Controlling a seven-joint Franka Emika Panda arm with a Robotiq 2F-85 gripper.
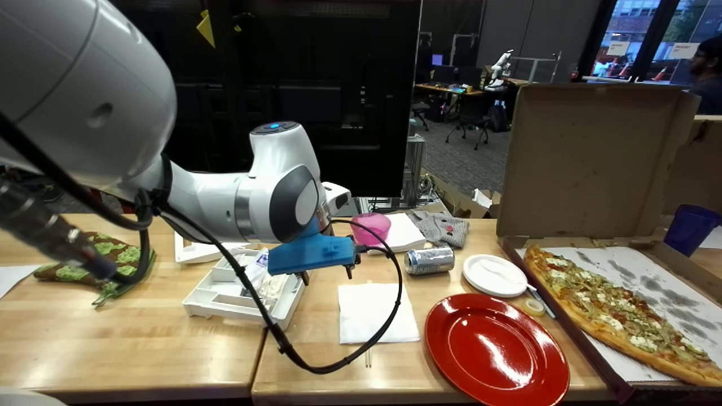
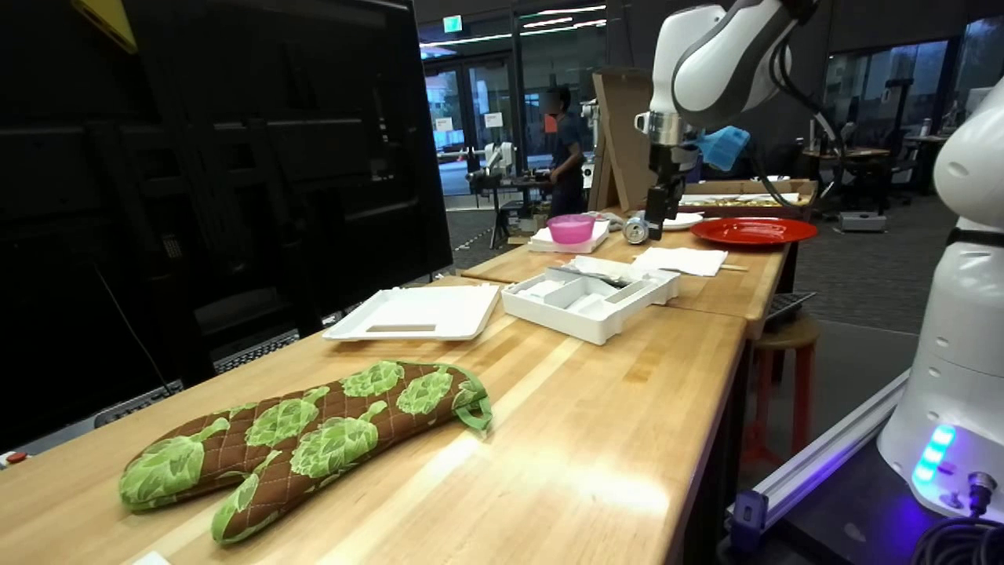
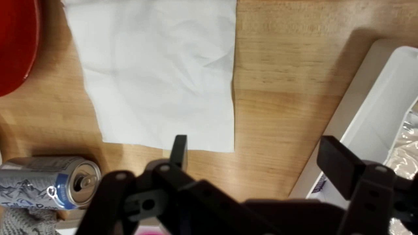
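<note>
A: L to R in an exterior view, what was first?

B: Oven mitt (image 1: 125,256), brown w/ green leafy print, lay flat on the table (image 1: 141,349). Then came a flat white plastic piece (image 2: 416,310) &, nr it, a white divided tray (image 2: 553,316) w/ clear crinkly wrap (image 3: 405,143) in it.

A: And the claw (image 3: 254,150)?

B: By the tray's R side, above the table, pointing down. Fingers were spread wide, nothing btwn 'em, so nada held. Wrist view had one fingertip overlapping the edge of the napkin (image 3: 163,75), the opposite one overlapping the tray's rim; couldn't tell how high it hung.

A: Where was the napkin, exactly?

B: R of the tray, flat on the wood, white, a bit creased, w/ thin sticks (image 1: 368,358) poking out at its front edge. Farther back sat a pink bowl (image 2: 571,233), on or by some white papers (image 1: 407,232), hard to tell which.

A: Then what?

B: Silver-blue can (image 1: 430,261), opened, lay on its side w/ a gray knit thing (image 1: 443,228) close behind. After that, a small white plate (image 1: 479,276), a big glossy red plate (image 1: 468,344) in front of it, & at far R a cardboard pizza box (image 1: 592,163), lid up, w/ a long pc. of pizza (image 1: 615,316) inside.
</note>
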